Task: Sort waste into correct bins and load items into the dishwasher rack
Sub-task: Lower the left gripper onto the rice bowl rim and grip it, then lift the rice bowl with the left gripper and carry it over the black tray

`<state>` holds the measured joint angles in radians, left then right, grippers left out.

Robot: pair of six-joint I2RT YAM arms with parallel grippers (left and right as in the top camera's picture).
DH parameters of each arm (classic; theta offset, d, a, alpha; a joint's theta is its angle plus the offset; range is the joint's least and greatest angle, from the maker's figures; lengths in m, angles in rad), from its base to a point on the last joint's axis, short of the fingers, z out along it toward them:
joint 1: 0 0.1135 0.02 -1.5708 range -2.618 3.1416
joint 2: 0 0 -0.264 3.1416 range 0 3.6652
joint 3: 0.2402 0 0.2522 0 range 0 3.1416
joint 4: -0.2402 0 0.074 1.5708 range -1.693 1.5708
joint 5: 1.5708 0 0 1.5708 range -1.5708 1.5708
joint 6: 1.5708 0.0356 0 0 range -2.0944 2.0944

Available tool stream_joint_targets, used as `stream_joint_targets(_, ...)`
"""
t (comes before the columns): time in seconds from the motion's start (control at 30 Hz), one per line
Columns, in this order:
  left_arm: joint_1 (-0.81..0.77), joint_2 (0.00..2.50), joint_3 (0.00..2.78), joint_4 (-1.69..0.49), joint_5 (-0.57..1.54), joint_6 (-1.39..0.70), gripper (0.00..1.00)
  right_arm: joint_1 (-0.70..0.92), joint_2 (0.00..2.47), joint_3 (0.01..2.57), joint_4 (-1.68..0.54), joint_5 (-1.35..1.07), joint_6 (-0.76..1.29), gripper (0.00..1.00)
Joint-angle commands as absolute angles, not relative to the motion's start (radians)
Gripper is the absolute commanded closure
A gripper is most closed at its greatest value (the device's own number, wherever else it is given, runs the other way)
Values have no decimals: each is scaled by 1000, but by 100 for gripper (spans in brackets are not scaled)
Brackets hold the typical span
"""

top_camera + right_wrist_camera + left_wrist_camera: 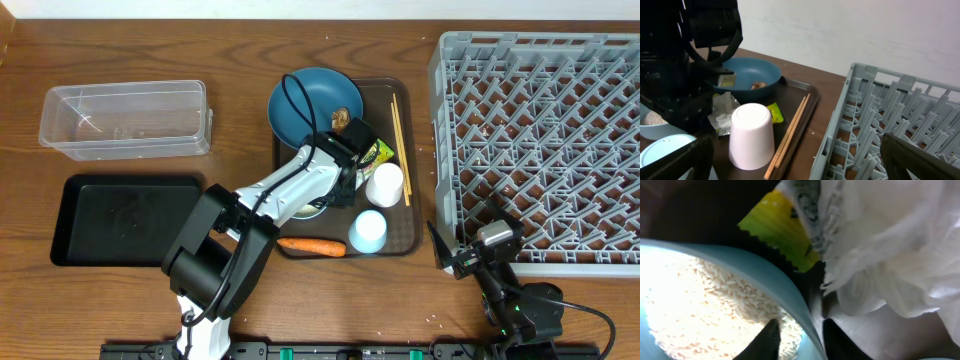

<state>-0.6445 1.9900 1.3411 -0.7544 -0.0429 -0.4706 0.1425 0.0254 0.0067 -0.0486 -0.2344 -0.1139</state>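
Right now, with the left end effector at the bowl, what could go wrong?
1. The left end effector straddles the bowl rim, one finger in the rice; a tilted lift may spill grains.
2. The paper and wrapper crowd the bowl and may drag along.
3. The white cup stands beside the left arm; a swing might topple it.

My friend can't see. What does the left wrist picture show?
Close up, the left gripper straddles the rim of a pale blue bowl holding white rice grains. Crumpled white paper and a green-yellow snack wrapper lie just beyond it.
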Motion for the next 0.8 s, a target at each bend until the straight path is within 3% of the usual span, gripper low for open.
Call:
stream_joint_targets(0.0,-646,1991,1337,-757,-64,-469,72,138,26,6,-53,-236,-121,1)
stream_joint_targets(0.07,-646,1991,1337,-760,-64,-469,73,138,26,6,-53,-236,-121,1)
stream_joint_targets(0.2,-646,1990,1337,-761,-64,-469,91,138,26,6,-53,-236,-121,1)
stream_joint_targets(0.77,-646,1867,1337,-801,-64,-474,94,138,26,6,-53,-236,-121,1)
